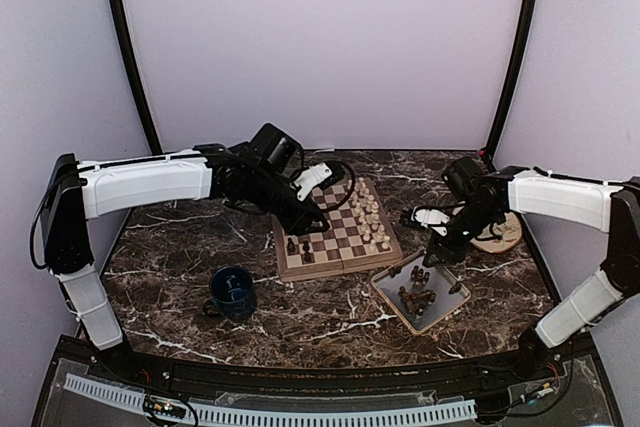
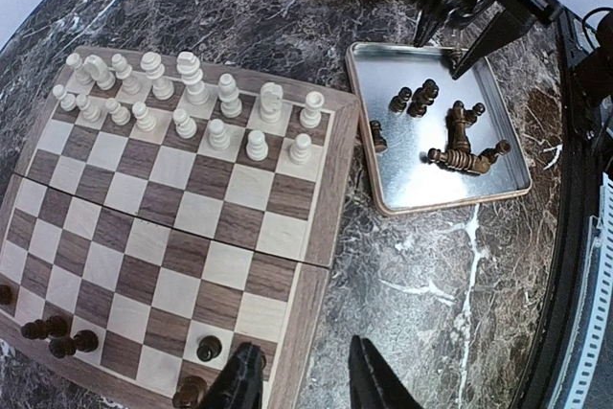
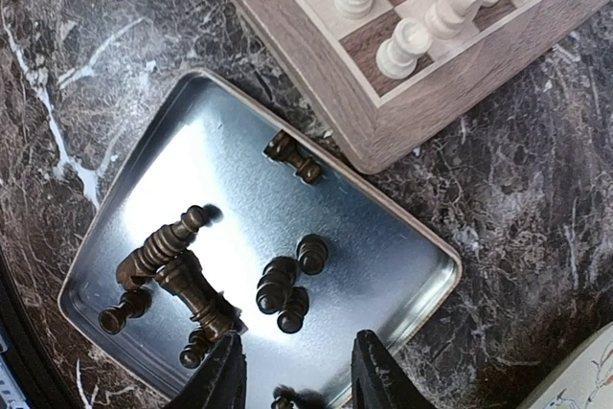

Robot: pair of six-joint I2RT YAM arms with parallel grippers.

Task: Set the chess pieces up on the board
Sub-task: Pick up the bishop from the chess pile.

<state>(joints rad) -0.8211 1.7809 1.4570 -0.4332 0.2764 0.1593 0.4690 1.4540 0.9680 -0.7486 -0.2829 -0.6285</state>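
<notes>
The board (image 1: 345,239) lies mid-table. Cream-white chess pieces (image 2: 182,102) fill its two right-hand rows. A few dark pieces (image 2: 57,337) stand along its left side, one more dark pawn (image 2: 209,348) beside my left fingers. My left gripper (image 2: 302,382) hovers over the board's left part, open, nothing between its jaws. Several dark pieces (image 3: 287,284) stand and lie in the grey tray (image 3: 239,170). My right gripper (image 3: 297,375) hangs open just above them, holding nothing. A small dark piece (image 3: 287,399) shows at the frame edge between its fingers.
A dark blue mug (image 1: 232,292) stands left of the board near the front. A round beige plate (image 1: 503,237) lies right of the board behind the tray (image 1: 393,310). Dark marble table all round; the tray sits close to the board's right edge.
</notes>
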